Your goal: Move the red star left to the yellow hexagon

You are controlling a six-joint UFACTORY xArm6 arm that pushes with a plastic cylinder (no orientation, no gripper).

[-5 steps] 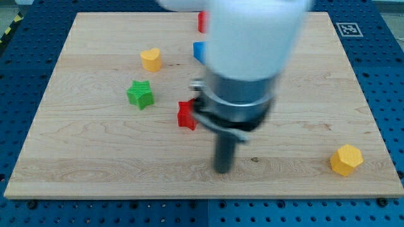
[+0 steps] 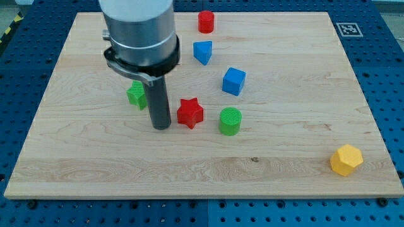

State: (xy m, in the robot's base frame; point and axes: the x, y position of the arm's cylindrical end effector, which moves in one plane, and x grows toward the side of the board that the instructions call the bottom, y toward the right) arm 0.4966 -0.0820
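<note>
Red star sits a little to the view's left of the desk's middle, lying flat on the wood. My tip stands just beside it on the view's left, a thin strip of bare wood showing between them, so the two look apart rather than touching. No fingers exist on this arm to be open or closed; it ends in the plain dark rod.

Yellow hexagon lies well apart from the star, down by the desk's corner at the view's bottom right. I judge the step in hand to be the approach: the push toward the hexagon is not yet begun. With the rod on the star's left, a shove from there would drive the star toward the view's right and, angled downward, toward the hexagon.

Close on the star's right is a green cylinder, right in that path, so the next move calls for a line that slips below it. Farther out are a blue cube, a blue triangular block, a red cylinder near the top edge, and a green block partly hidden behind the rod.
</note>
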